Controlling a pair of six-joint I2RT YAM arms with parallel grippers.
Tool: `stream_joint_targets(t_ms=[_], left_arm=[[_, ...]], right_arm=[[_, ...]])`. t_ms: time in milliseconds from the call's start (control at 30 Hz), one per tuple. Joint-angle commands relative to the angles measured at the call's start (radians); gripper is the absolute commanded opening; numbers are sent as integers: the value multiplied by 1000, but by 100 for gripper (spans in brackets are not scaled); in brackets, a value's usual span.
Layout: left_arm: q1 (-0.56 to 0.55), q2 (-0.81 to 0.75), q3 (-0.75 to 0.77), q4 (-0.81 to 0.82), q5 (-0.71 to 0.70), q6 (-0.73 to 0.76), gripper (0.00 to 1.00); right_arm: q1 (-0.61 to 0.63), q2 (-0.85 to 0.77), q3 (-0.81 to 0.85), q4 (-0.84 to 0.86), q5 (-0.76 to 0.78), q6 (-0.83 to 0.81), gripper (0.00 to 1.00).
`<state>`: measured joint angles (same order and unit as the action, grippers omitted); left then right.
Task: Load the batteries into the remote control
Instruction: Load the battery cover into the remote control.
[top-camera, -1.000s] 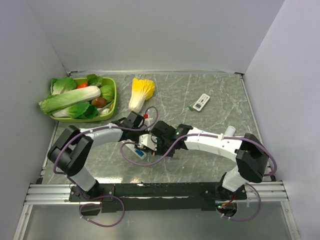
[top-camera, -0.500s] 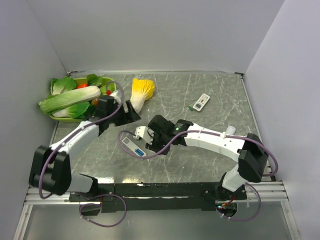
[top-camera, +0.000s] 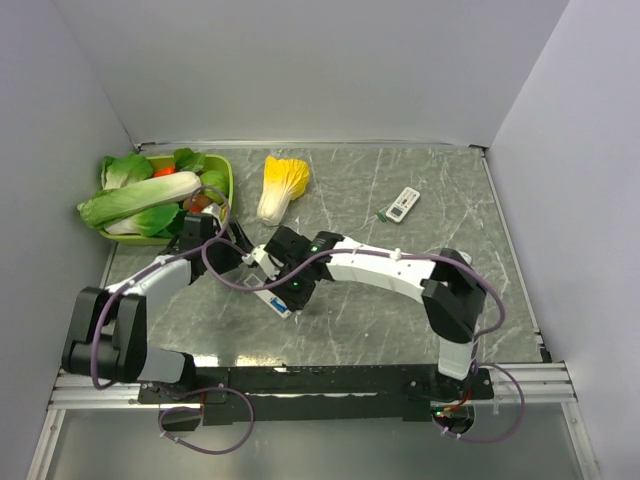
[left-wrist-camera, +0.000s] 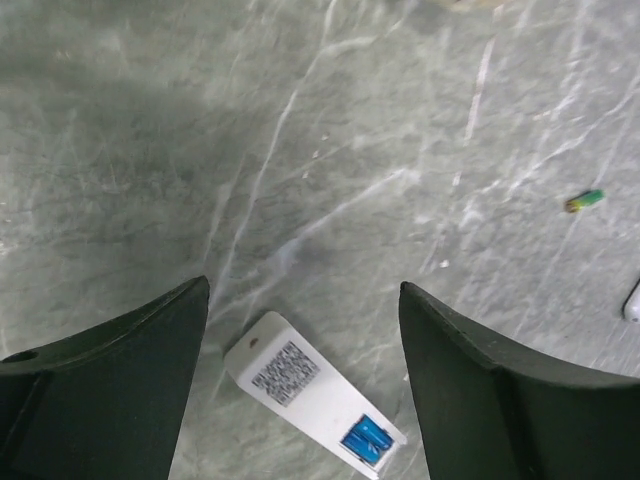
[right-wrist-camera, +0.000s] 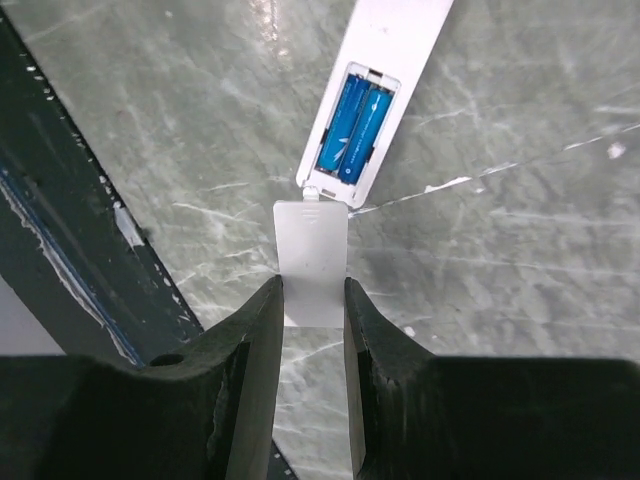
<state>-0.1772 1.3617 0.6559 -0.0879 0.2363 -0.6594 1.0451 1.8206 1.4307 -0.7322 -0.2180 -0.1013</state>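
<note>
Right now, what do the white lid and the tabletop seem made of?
The lid looks like matte white plastic: thin, with a moulded clip. The tabletop looks like polished grey-green marble, veined and glossy, though possibly a printed laminate.

I see a tabletop (left-wrist-camera: 330, 120) that looks like grey-green marbled stone, smooth with a soft sheen. The remote (right-wrist-camera: 397, 35) is white matt plastic, and its cover (right-wrist-camera: 312, 262) is the same, smooth and plain. The two batteries (right-wrist-camera: 352, 120) wear glossy blue wrap. My jaws look like dark matt plastic.
</note>
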Motion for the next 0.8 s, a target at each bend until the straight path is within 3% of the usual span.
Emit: stream_joint_targets(t_ms=[0,167,267,433,767], left_arm=[[2,68,28,57,61,-11,80],[1,111,5,71,133,-40,75],[1,97,-25,80,156,-66,65],[-1,62,-74,80,176,-86,60],[-2,-10,-122,80,175,-92,60]], right_arm=[[6,84,114,-53,3,78,20],[6,124,146,-53,-1,100,20],[7,141,152,-64,-4,127,20],[6,167,163,-85,6,127,20],[6,221,238,-139,14,111,20]])
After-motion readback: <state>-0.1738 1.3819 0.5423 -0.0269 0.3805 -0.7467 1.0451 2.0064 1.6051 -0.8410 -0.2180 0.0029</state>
